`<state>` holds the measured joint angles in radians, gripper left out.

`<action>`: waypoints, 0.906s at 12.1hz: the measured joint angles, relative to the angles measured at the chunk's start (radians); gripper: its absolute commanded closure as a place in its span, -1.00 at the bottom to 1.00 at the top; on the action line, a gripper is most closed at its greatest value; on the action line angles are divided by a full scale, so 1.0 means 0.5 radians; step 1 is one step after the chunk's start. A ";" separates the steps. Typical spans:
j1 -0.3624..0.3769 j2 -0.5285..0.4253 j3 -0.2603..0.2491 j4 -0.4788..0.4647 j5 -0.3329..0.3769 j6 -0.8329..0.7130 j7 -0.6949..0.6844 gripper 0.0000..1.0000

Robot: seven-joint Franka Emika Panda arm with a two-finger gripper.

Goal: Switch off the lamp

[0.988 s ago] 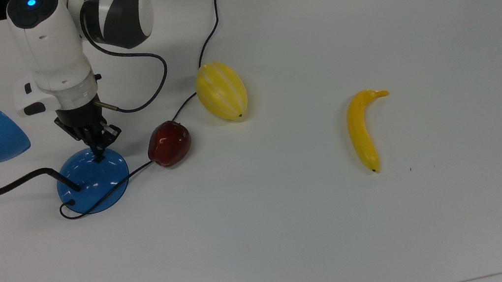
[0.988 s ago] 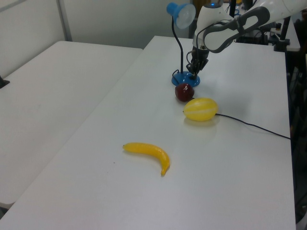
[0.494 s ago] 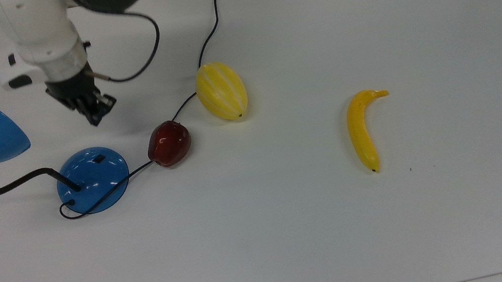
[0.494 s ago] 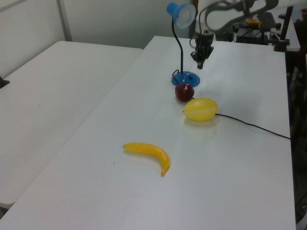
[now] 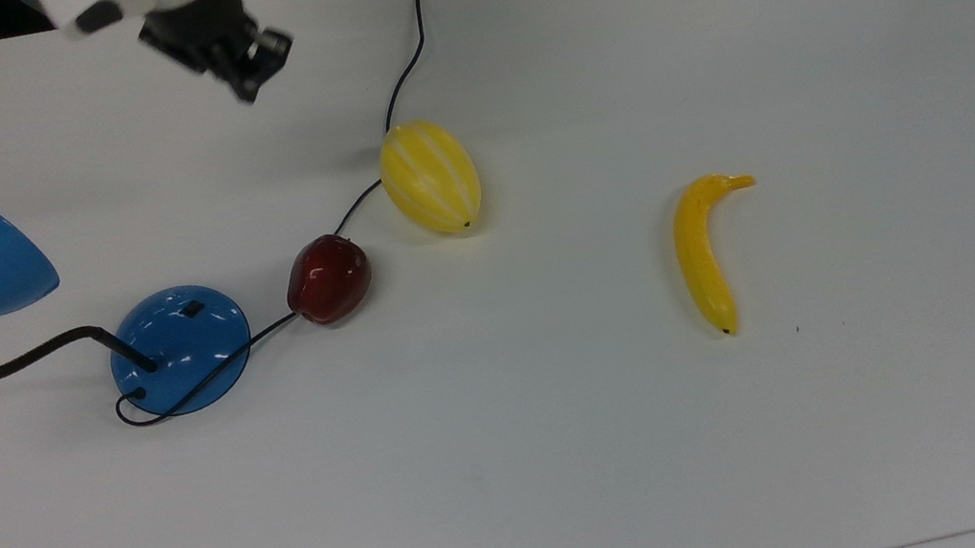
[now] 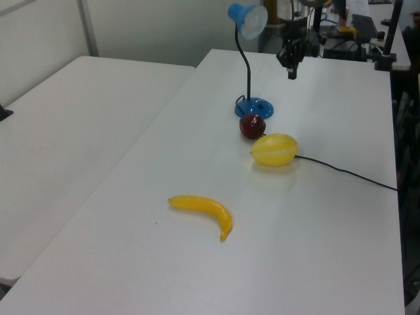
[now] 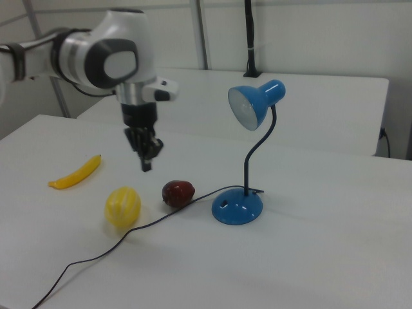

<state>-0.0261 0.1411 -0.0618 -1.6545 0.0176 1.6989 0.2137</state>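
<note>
Now, top view, reading left to right. Lamp (image 5: 180, 351) at the frame's left: blue cone shade at far left edge, black gooseneck running to the round blue base, small black switch (image 5: 190, 310) on the base's upper part, uncovered. In the right view the shade's inside looks pale, no obvious glow; judged off, though not certain. Gripper (image 5: 250, 73) in the upper left of the frame, raised and well apart from the base, jaws drawn together, holding nothing. Judged step: press likely done, arm clear of the lamp. If the lamp is still lit, the next move calls for coming back down tip-first onto the switch.

Further right: red apple (image 5: 329, 278) just beside the base, black cord (image 5: 409, 73) passing under or behind it and on past the striped yellow melon (image 5: 430, 176) toward the upper edge. Banana (image 5: 705, 253) right of centre, well apart. White table (image 5: 575, 474) under all. Apple and cord crowd the base's right side; the way down from above looks free.
</note>
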 measured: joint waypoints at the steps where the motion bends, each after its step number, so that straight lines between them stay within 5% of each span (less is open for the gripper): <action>1: 0.019 -0.049 0.001 0.001 0.035 -0.089 -0.027 0.01; 2: 0.030 -0.124 0.001 0.000 0.073 -0.171 -0.073 -0.36; 3: 0.029 -0.165 0.000 -0.001 0.081 -0.196 -0.102 -0.44; 4: 0.022 -0.212 -0.005 -0.005 0.082 -0.200 -0.136 -0.96; 11: -0.109 -0.226 -0.043 0.080 0.086 -0.248 -0.442 -1.00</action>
<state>-0.0806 0.0281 -0.0832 -1.6143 0.0608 1.5751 -0.0075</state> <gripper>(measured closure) 0.004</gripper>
